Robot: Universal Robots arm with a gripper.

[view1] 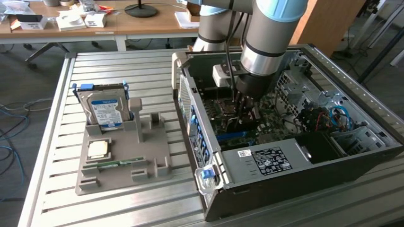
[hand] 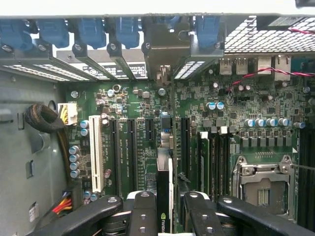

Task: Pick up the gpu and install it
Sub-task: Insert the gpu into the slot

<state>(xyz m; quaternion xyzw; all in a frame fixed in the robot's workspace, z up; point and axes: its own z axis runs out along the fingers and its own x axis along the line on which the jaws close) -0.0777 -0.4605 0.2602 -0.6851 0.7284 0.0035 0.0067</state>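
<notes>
pincer [hand: 170, 214] closed partway on the gpu [hand: 163, 189], down inside the pc case [view1: 271, 163].
card stood edge-on between its fingers, over the motherboard [hand: 133, 113] slots; seating unclear.

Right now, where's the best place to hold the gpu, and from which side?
Hold it by its upper edge, coming from straight above. The gpu is thin and flat and stands on edge over the motherboard, so its two flat faces are the parts to pinch. The gripper has it that way, with fingers on either face.
</notes>
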